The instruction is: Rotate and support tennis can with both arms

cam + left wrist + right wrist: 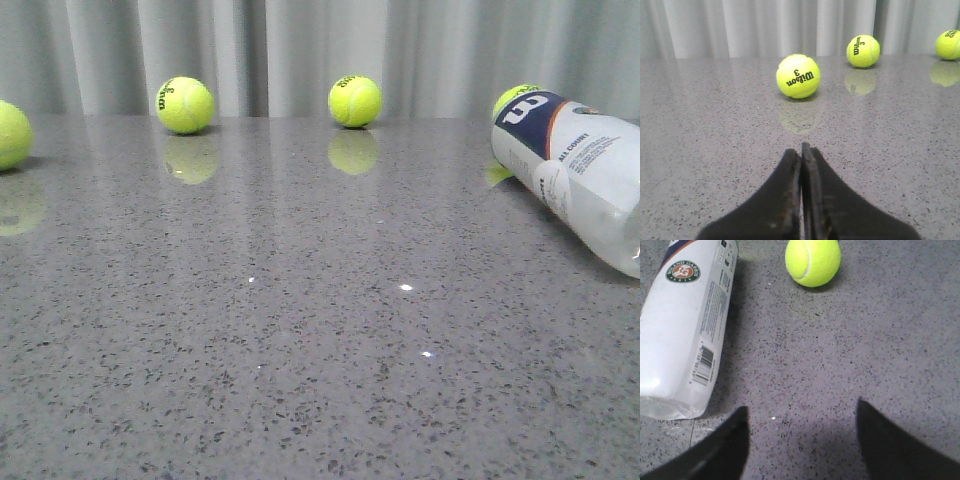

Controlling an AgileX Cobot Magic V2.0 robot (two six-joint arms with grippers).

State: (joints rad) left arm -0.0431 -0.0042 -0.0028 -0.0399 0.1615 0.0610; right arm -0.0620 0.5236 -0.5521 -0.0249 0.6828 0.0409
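Tennis can (575, 170) lay on its side at the far right of the table (300, 330), navy end toward the far edge, clear end running out of the front view to the right. It rested on the stone, nothing gripping it.

Handling, judged: thin clear plastic tube, probably light; no balls could be made out inside through the label. Wall likely flexes under a hard squeeze, so moderate force. Smooth, glossy label looked slippery, and the round body would roll freely on the polished top. Best hold judged across the barrel near mid-label, with the second arm steadying an end while it is turned.

Right gripper (802, 440) was wide open and empty, both fingers (722, 450) low over bare table. In the right wrist view the can (685, 330) lay beside and beyond one finger, apart from it, not between the fingers; barcode end closest, Roland Garros emblem farther off. One ball (813, 261) sat past the can's far end, close to it.

Left gripper (801, 200) was closed, fingers pressed together, holding nothing. It faced another ball (798, 75), well apart. The can was not visible in that view, so it lay well away from the left arm.

Two more balls (185, 104) sat along the far edge in the front view.
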